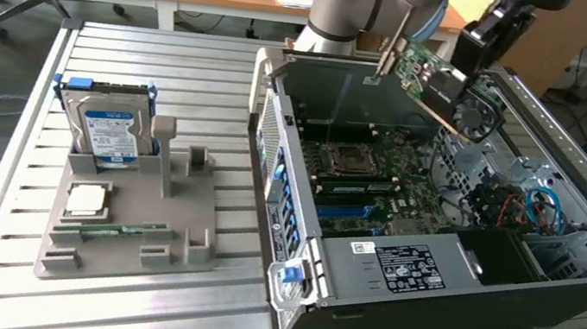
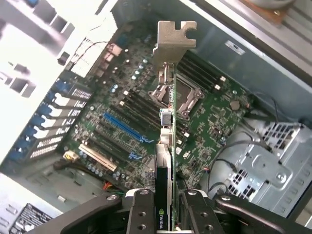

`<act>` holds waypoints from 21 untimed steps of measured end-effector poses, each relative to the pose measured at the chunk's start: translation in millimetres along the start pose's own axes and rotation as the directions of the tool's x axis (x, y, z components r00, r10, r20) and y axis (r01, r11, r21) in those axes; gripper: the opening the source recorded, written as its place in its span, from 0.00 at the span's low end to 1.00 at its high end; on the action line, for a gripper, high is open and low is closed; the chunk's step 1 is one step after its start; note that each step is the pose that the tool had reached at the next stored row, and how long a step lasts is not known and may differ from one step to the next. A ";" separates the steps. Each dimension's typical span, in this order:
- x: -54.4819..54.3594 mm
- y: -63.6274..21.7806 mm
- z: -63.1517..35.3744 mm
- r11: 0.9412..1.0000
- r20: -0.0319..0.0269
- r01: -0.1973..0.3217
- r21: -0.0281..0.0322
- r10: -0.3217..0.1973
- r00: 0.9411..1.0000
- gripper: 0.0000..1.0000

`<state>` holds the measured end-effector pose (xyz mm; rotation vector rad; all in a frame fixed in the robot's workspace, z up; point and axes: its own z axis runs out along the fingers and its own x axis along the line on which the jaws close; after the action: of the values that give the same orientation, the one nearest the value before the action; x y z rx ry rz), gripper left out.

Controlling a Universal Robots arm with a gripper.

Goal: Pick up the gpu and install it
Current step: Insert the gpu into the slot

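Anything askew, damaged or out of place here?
Nothing stands out. The gripper holds the thin green circuit-board gpu with silver metal bracket tilted above the open dark computer case; no damage or spills visible.

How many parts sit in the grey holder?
3: hard drive standing at the far end, pale square chip in the middle, narrow green RAM stick at the near edge. More could hide behind the holder's posts.

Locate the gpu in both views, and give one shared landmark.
Exterior view: gpu held tilted in the air above the far end of the open case.
Wrist view: gpu edge-on, clamped in the gripper, over the motherboard.
Shared landmark: the CPU socket.
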<state>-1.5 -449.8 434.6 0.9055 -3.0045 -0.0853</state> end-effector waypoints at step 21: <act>0.0 0.0 0.0 0.940 -0.022 0.342 -0.003 -0.342 0.939 0.26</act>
<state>-1.5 -449.9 434.5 1.4091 -2.7911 -0.0723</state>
